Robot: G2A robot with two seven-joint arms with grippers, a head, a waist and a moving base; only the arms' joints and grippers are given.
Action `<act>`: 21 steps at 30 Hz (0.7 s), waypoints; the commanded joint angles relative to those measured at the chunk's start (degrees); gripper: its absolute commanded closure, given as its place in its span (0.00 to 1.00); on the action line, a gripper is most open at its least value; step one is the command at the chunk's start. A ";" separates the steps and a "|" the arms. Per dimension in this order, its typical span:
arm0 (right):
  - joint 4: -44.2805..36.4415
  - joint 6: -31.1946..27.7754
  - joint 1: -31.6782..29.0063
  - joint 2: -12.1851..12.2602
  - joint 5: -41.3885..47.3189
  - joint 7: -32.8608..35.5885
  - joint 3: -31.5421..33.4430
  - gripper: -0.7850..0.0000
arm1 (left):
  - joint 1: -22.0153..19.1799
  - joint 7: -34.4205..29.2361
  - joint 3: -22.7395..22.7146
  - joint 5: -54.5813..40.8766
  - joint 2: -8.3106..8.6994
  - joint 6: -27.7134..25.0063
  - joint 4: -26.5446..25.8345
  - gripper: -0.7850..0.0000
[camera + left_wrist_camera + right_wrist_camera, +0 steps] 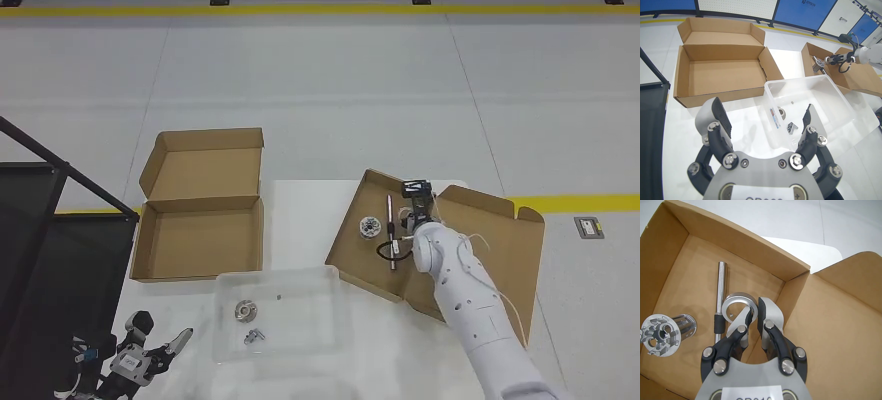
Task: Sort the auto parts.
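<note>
My right gripper [755,311] is above the right-hand cardboard box [819,317], shut on the rim of a shiny metal ring [734,300], one finger inside it and one outside. Beside the ring lie a steel rod with a black sleeve [721,285] and a flanged, slotted metal hub [660,334]. In the top view this gripper [408,215] is over the box's back part. My left gripper [762,105] hangs open near the table's front left corner, short of a clear plastic bin [848,106] that holds a round metal part [781,113] and a small bracket [792,127].
An empty cardboard box with its lid folded back [200,245] stands at the table's left, behind the clear bin [300,320]. The right box's lid [500,250] lies open to the right. A dark rack [50,250] borders the table's left side.
</note>
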 commanded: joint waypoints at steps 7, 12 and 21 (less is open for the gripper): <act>-2.11 1.33 -1.20 0.03 -0.52 -1.32 -0.07 0.53 | 0.00 0.00 0.00 0.00 0.00 0.00 0.00 0.00; -12.84 0.97 -7.21 0.26 -1.61 -5.84 -0.56 0.50 | 0.00 0.00 0.00 0.00 0.00 0.00 0.00 0.00; -43.10 -12.08 -27.53 2.34 -4.25 -20.18 0.96 0.42 | -0.23 0.30 0.10 0.25 -0.02 -0.03 -0.51 0.00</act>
